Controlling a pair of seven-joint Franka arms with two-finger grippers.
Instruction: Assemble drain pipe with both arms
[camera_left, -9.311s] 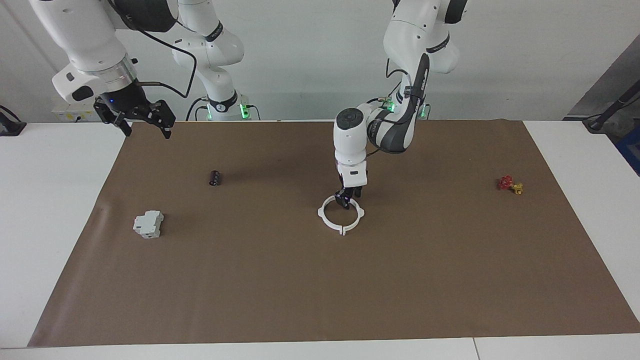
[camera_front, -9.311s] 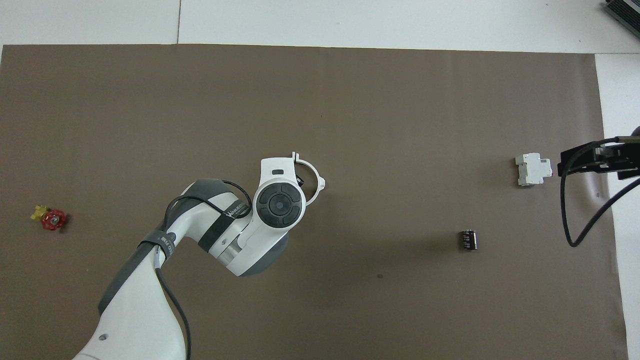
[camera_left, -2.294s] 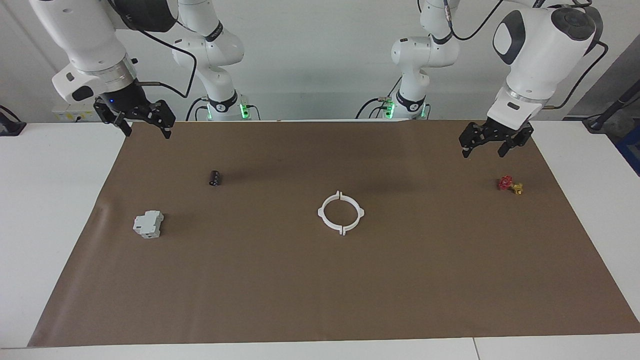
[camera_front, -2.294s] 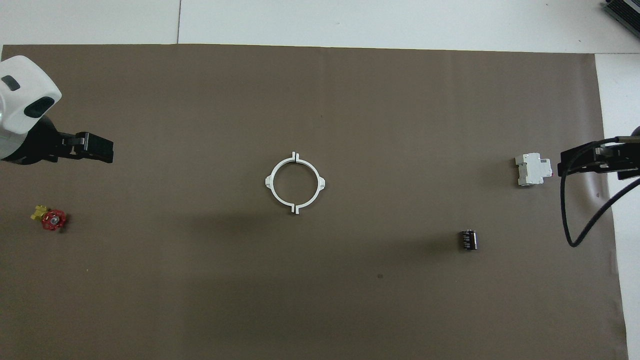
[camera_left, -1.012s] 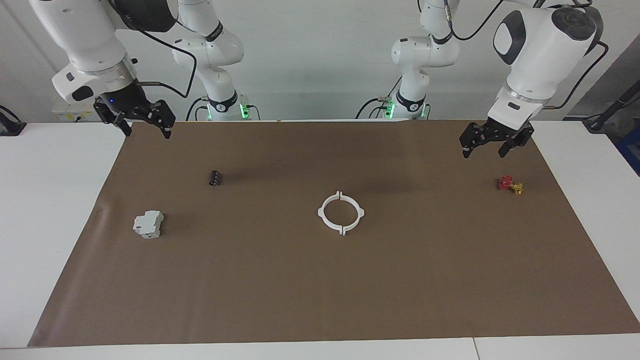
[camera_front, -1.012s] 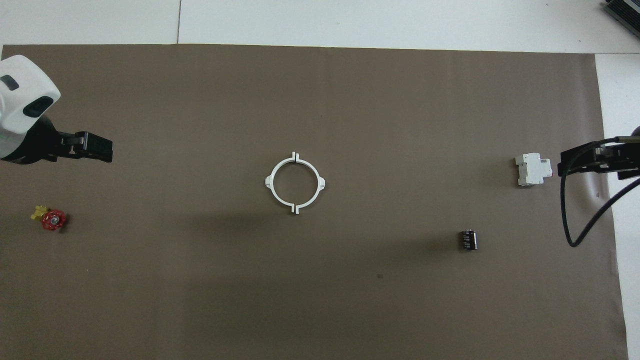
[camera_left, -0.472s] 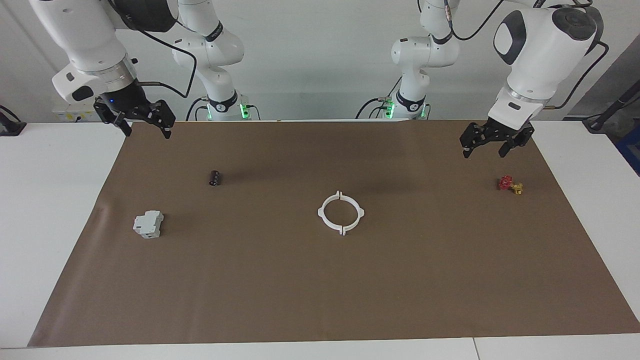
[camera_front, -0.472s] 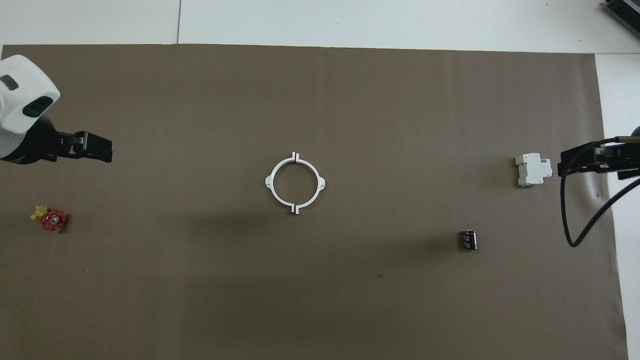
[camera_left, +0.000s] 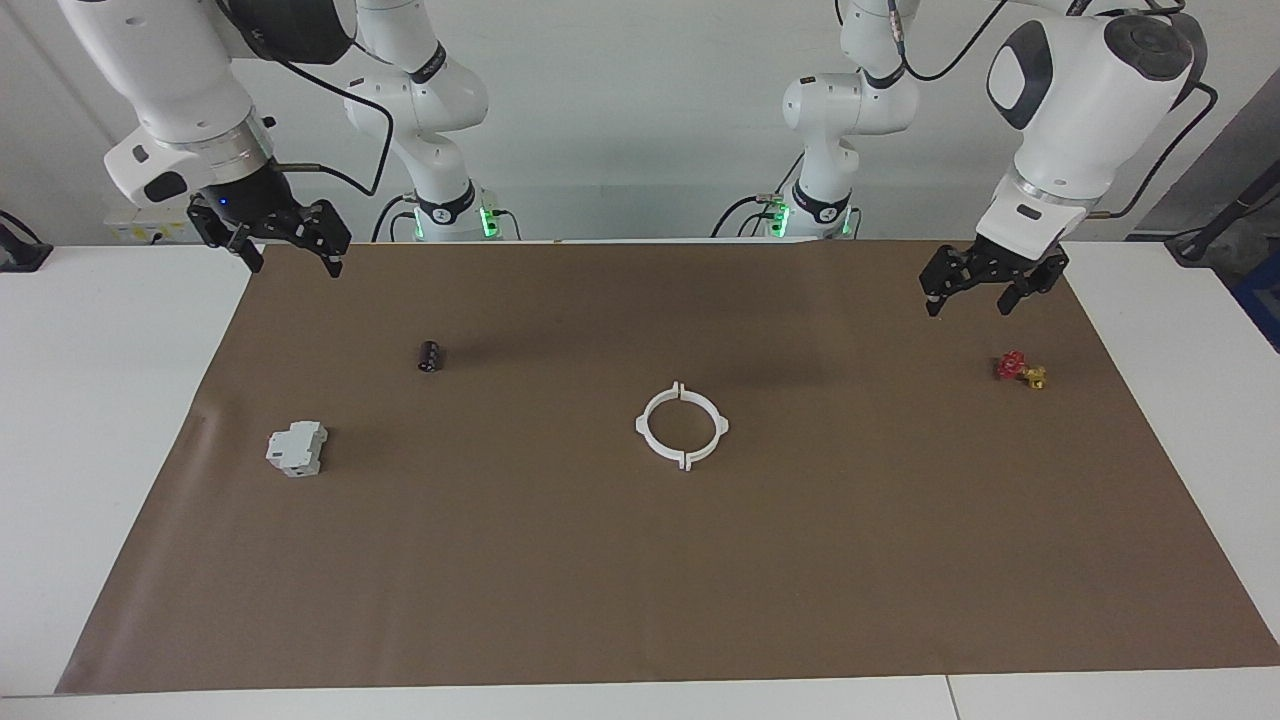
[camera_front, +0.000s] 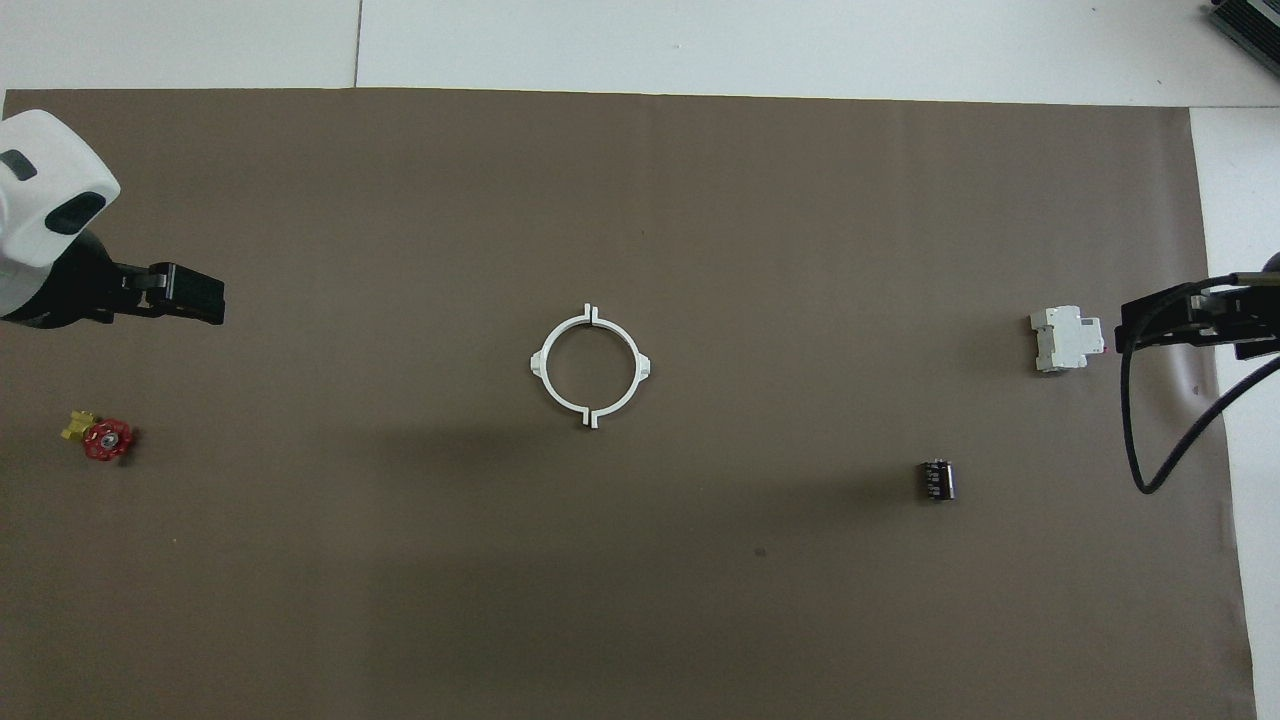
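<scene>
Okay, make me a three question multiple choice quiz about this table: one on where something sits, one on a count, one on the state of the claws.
1. Where is the red-and-yellow valve?
A. toward the left arm's end of the table
B. inside the white ring
C. on the grey-white box

2. How many white half-ring arcs form the ring?
A. one
B. two
C. four

3. What are the left claw and right claw doing?
A. both clamped on the ring
B. one holds the black cylinder
C. both open, holding nothing

Answers: 1 A, it lies under the left claw's side of the brown mat. 2 B, two seams split the ring. 3 C, both hang raised at the table's ends with fingers apart.
</scene>
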